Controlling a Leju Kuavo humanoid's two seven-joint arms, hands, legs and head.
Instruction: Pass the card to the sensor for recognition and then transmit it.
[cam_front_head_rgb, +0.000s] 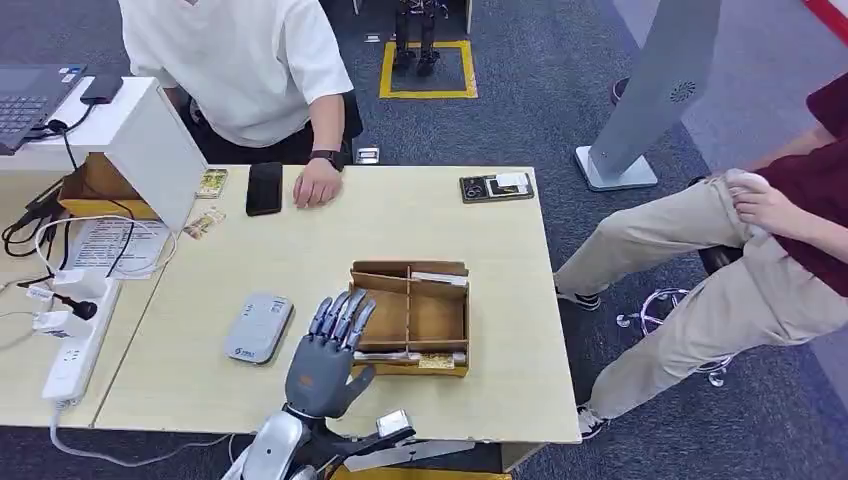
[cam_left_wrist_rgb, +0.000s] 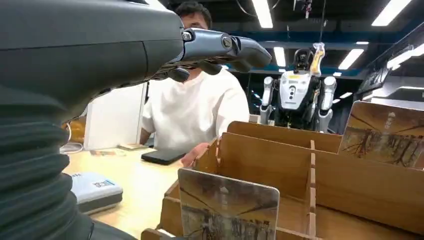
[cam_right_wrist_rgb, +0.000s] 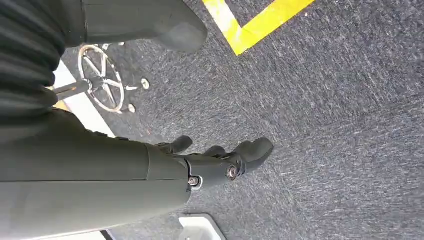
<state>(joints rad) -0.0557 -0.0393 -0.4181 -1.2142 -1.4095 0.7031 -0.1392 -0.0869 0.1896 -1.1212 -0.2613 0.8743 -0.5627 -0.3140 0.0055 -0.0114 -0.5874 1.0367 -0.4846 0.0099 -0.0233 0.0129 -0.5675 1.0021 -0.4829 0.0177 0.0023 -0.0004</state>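
You're still at the start, I'd judge: no card picked, nothing passed to the sensor (cam_front_head_rgb: 259, 328) yet, nothing handed on. Left hand (cam_front_head_rgb: 328, 352) is hovering over the table (cam_front_head_rgb: 300, 250), fingers apart & holding nothing, just left of the wooden card box (cam_front_head_rgb: 412, 318). Near card (cam_left_wrist_rgb: 228, 206) is standing upright in the box's near slot; a 2nd card (cam_left_wrist_rgb: 386, 133) is leaning at the far side. Right hand (cam_right_wrist_rgb: 220, 160) is hanging over the carpet, fingers nearly straight, nothing in it. Count: 2 cards seen for sure, 1 box, 1 grey sensor left of the hand, 1 phone (cam_front_head_rgb: 264, 188) far-left by a person's hand (cam_front_head_rgb: 318, 185), 2 people nearby. Left to do: grab, scan, pass.
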